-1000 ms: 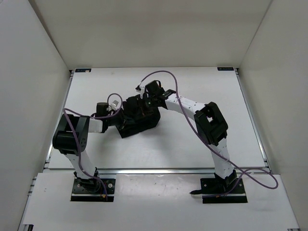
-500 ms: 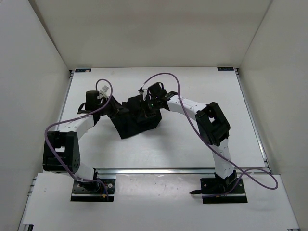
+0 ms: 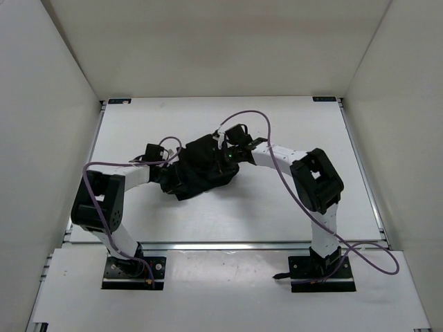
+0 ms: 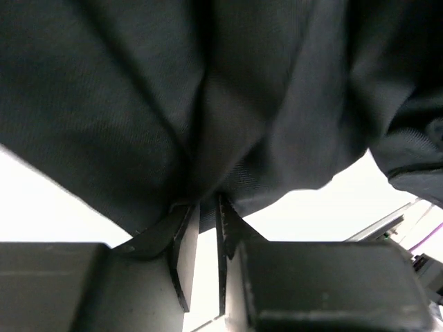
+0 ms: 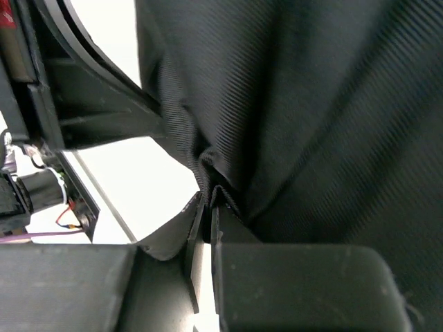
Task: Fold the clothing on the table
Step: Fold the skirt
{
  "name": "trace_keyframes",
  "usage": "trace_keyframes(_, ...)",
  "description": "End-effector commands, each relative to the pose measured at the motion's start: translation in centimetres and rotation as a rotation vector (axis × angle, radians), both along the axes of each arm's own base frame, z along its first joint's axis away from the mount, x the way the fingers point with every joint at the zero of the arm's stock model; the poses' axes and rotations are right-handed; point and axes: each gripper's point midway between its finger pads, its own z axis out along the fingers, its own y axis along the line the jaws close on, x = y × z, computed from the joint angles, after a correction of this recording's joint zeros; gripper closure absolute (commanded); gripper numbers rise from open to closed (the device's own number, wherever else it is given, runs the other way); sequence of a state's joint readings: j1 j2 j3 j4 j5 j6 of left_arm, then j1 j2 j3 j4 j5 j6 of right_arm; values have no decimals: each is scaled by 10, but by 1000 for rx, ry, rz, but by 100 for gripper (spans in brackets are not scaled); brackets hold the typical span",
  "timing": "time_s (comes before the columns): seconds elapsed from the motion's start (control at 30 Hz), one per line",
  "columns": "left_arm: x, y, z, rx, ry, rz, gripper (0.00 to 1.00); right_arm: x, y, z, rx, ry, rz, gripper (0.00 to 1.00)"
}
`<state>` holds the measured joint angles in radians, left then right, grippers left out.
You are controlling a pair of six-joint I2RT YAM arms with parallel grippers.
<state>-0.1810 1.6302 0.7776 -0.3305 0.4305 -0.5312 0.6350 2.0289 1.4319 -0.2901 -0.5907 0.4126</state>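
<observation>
The clothing (image 3: 202, 169), a black ribbed garment, is bunched in a heap near the middle of the white table (image 3: 277, 207), between the two grippers. My left gripper (image 3: 171, 176) reaches into its left side. In the left wrist view the jaws (image 4: 206, 206) stand close together with a fold of the clothing (image 4: 208, 90) caught between their tips. My right gripper (image 3: 225, 162) comes in from the right and above. Seen from the right wrist, it (image 5: 210, 194) is shut on a pinched ridge of the clothing (image 5: 311, 104).
White upright walls (image 3: 55, 104) enclose the table on three sides. A silver rail (image 3: 228, 243) runs along the near edge, between the tabletop and the arm bases. Purple cables (image 3: 242, 117) loop over both arms close to the garment.
The left arm has swung back down from the far left onto the garment's left side, its jaws narrowing. The right gripper moved slightly right, and the clothing shifted and bunched wider.
</observation>
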Motion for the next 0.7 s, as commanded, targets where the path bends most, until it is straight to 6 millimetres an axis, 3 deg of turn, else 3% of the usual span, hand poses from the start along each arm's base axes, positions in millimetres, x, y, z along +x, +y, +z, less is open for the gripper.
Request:
trace_keyframes(0.0,7,-17,-8,49,-11,-81,74,9,-19,28,44,-72,-62,100)
trace_keyframes(0.17,17,-35,-10,30,-28,-88,75,12,-38,43,30,-119,-89,100)
trace_keyframes(0.27,16,-34,-11,12,-30,-79,75,24,-21,72,48,-183,-64,100)
trace_keyframes(0.3,14,-32,-11,6,-25,-70,75,22,-16,68,50,-175,-52,100)
trace_keyframes(0.37,15,-30,-11,-12,-33,-59,75,24,3,84,81,-203,-21,100)
trace_keyframes(0.47,11,-27,-11,-21,-19,-57,75,8,36,83,106,-199,59,100)
trace_keyframes(0.57,13,-25,-10,-34,-10,-69,74,-10,54,61,80,-151,134,100)
trace_keyframes(0.67,13,-24,-8,-52,-12,-76,73,-21,60,29,32,-82,152,100)
